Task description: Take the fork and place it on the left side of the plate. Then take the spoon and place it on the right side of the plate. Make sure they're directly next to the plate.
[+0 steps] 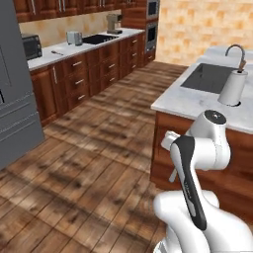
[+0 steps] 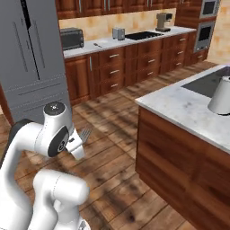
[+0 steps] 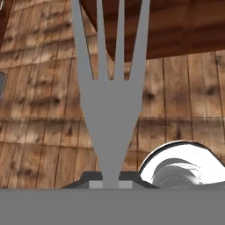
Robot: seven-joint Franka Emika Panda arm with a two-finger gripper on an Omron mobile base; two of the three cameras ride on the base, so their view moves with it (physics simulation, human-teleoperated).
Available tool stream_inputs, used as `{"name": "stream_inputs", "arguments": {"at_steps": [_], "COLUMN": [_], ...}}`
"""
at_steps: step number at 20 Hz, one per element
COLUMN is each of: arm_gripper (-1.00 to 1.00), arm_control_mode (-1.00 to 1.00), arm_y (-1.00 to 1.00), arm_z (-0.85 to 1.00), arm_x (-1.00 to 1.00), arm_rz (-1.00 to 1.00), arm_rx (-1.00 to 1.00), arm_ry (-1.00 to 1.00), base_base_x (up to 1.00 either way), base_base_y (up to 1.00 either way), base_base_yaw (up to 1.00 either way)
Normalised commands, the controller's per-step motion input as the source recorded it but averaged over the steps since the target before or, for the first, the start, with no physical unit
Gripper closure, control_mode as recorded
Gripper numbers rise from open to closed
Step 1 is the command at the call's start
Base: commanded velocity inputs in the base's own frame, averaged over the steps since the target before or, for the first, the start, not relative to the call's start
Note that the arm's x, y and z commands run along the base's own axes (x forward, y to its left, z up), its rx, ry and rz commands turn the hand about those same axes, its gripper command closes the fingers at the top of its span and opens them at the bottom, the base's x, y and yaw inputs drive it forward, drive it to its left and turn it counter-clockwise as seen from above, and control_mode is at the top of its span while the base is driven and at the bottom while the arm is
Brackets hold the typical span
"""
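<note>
The silver-grey fork (image 3: 109, 101) stands between the fingers of my gripper (image 3: 110, 179), which is shut on its handle. Its four tines point away from the hand, over the wooden floor and the dark edge of a cabinet. In the right base view the fork (image 2: 84, 134) sticks out of the gripper (image 2: 77, 143) beside my folded arm, low and well short of the island counter (image 2: 179, 108). The spoon lies on the far counter near the toaster, and the plate is out of view.
The island counter (image 1: 183, 101) carries a sink (image 1: 210, 76) and a white paper-towel roll (image 1: 232, 88). A grey fridge (image 2: 31, 58) stands to the left. Along the far wall runs a counter (image 2: 130, 40) with a toaster, a cooktop and a coffee machine. Wooden floor (image 1: 89, 163) lies between them.
</note>
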Motion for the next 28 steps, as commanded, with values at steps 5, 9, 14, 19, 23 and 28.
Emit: {"name": "stream_inputs", "arguments": {"at_steps": [5,9,14,19,23,28], "arm_gripper": [1.00,1.00,1.00,1.00,1.00,1.00], "arm_control_mode": [1.00,1.00,1.00,1.00,1.00,1.00], "arm_y": [0.00,0.00,0.00,0.00,0.00,0.00], "arm_z": [0.00,0.00,0.00,0.00,0.00,0.00], "arm_x": [0.00,0.00,0.00,0.00,0.00,0.00], "arm_rz": [0.00,0.00,0.00,0.00,0.00,0.00], "arm_rx": [0.00,0.00,0.00,0.00,0.00,0.00], "arm_ry": [0.00,0.00,0.00,0.00,0.00,0.00], "base_base_x": [-0.23,-0.11,-0.05,-0.01,0.00,0.11], "base_base_y": [-1.00,-1.00,-1.00,-1.00,-1.00,-1.00], "base_base_yaw": [0.00,0.00,0.00,0.00,0.00,0.00]}}
